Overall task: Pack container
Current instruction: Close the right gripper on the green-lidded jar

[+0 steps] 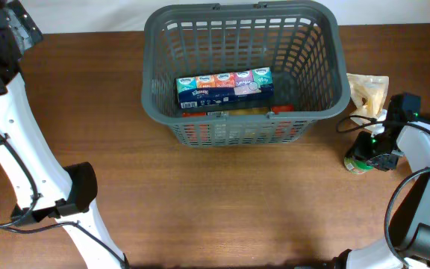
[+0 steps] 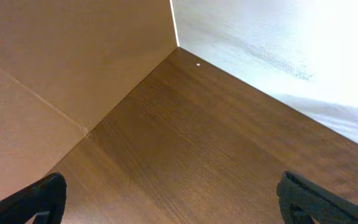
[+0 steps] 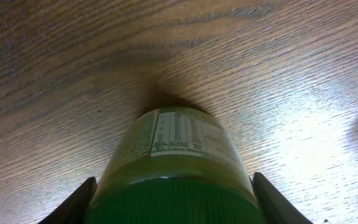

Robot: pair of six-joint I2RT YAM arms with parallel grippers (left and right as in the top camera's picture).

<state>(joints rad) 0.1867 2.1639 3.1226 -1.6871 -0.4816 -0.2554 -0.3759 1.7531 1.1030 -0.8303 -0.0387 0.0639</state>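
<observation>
Packing is partly done: the container [image 1: 153,75] at twelve o'clock holds a tissue pack [image 1: 224,86], while a green-lidded jar [image 3: 173,149] at three o'clock stands on the tabletop [image 1: 200,202] between the right pincer [image 3: 174,202] fingers, grip impossible to tell, and the left pincer [image 2: 169,196] gapes empty.

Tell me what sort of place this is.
Probably a staged test bench rather than a shop: a wooden table, a grey shopping basket holding a tissue pack, and a cardboard panel at the table's edge.
</observation>
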